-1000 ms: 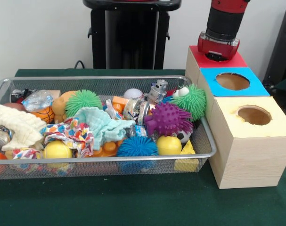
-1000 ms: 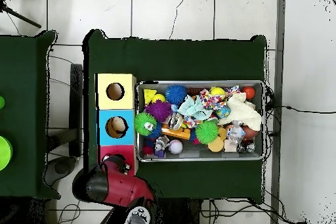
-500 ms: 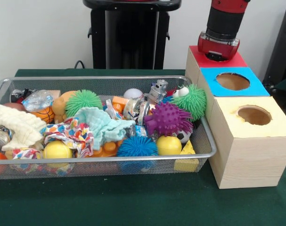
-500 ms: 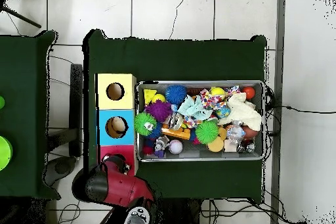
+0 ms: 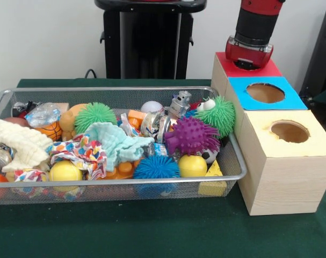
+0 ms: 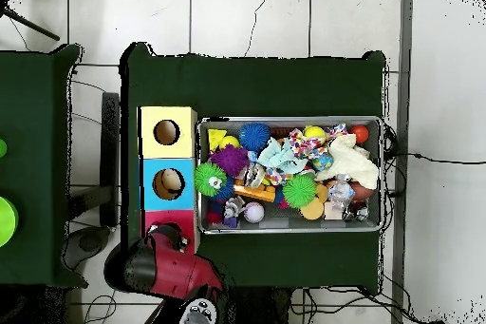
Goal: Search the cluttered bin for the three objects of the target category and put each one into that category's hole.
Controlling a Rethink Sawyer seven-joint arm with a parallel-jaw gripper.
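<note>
The silver wire-mesh bin (image 5: pixel 125 181) lies on the green table, full of toys; it also shows in the overhead view (image 6: pixel 289 120). The red surround (image 5: pixel 270 70) tops the far end of the pale wood box. My gripper (image 5: pixel 248 58) stands straight down over the red surround and covers its hole. In the overhead view the red arm end (image 6: pixel 163 241) hides most of the red surround (image 6: pixel 185 218). Nothing shows in the gripper. Among the toys are a purple spiky ball (image 5: pixel 190 135), two green spiky balls (image 5: pixel 219 114) and a blue spiky ball (image 5: pixel 156 167).
The blue-surround hole (image 5: pixel 265 92) and yellow-surround hole (image 5: pixel 289 131) stand nearer the camera on the same box. A tan object lies in the blue hole (image 6: pixel 169 183). Yellow balls (image 5: pixel 193 165), a white baseball (image 5: pixel 152 107) and cloths (image 5: pixel 117 141) fill the bin. The black pedestal (image 5: pixel 149 40) stands behind.
</note>
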